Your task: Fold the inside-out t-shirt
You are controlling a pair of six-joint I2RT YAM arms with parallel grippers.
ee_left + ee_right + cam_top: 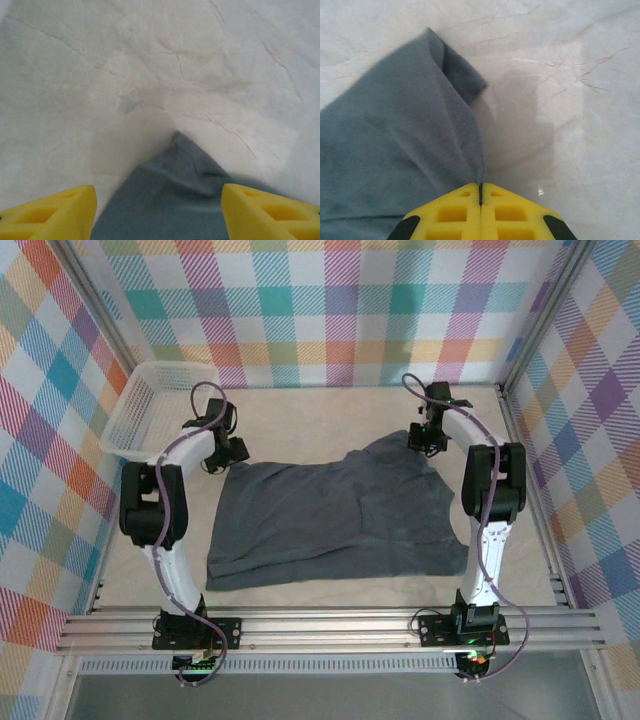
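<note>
Yellow fingers [455, 212] of the right gripper [480, 192] are pressed together, pinching a raised fold of the shirt [340, 515] at its far right corner. The left gripper [159, 194] hovers low with its jaws apart, and the shirt's pointed far left corner lies between them on the pale table [330, 405]. The shirt is spread dark and mostly flat mid-table between the two arms, wrinkled near the pinch. A white basket [150, 410] sits in the far left corner, just beside the left arm.
</note>
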